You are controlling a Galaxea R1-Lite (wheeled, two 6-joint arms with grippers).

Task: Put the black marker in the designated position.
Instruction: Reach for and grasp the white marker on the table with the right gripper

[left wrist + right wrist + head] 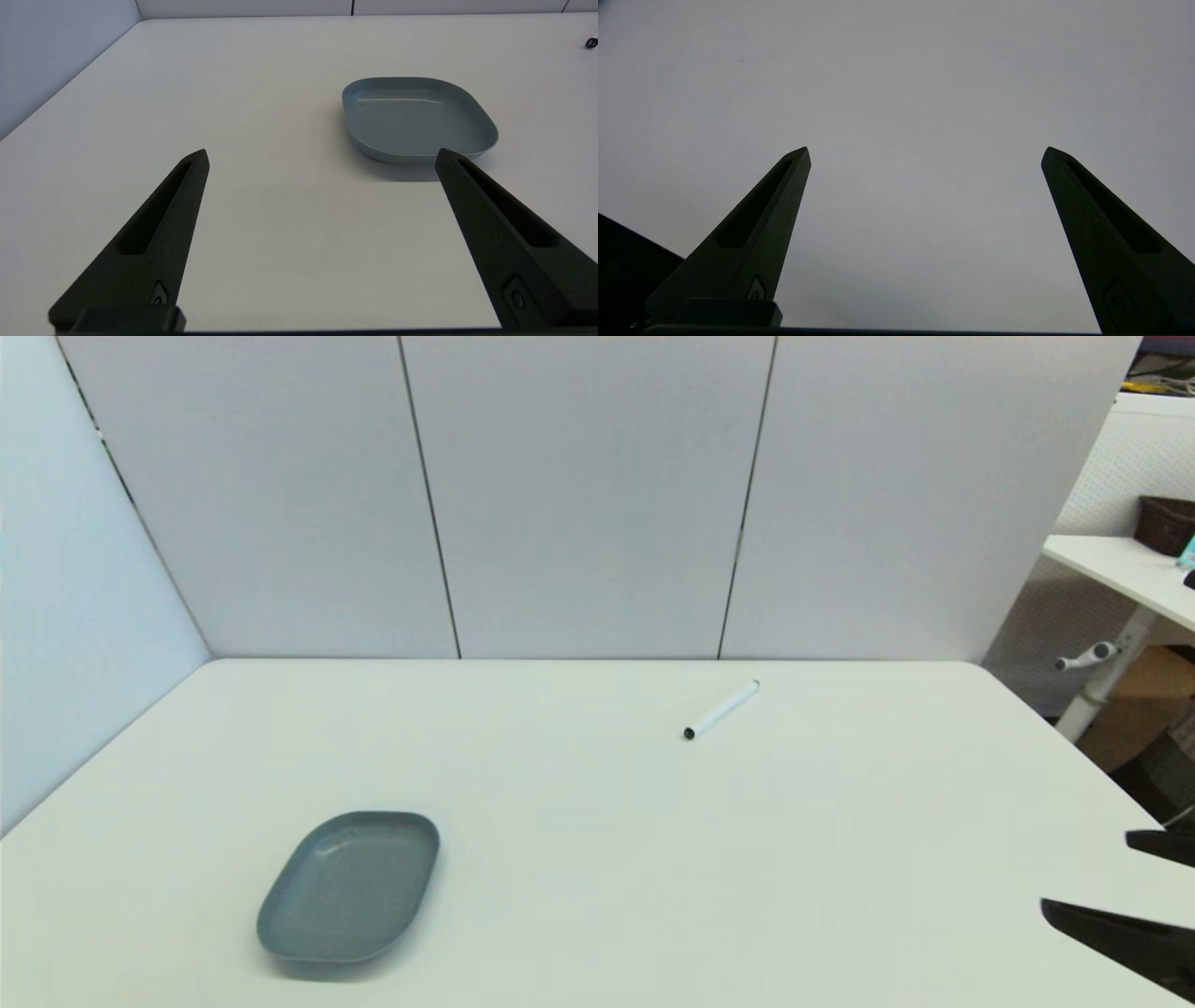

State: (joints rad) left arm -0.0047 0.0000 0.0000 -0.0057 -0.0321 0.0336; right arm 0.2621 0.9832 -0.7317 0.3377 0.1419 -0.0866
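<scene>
The black marker (pixel 721 709), a slim white pen with dark tips, lies flat on the white table at the far right of centre; one dark end (pixel 591 43) shows at the edge of the left wrist view. My right gripper (pixel 1088 873) hovers open at the table's near right edge, well short of the marker, with nothing between its fingers (pixel 784 200). A grey dish (pixel 350 887) sits empty at the near left. My left gripper (pixel 322 156) is open over bare table just short of the dish (pixel 416 121), and it is out of the head view.
White partition panels (pixel 597 495) wall the table's far and left sides. Beyond the table's right edge stands another desk (pixel 1120 569) with a dark basket on it. Bare tabletop (pixel 653 859) lies between dish and marker.
</scene>
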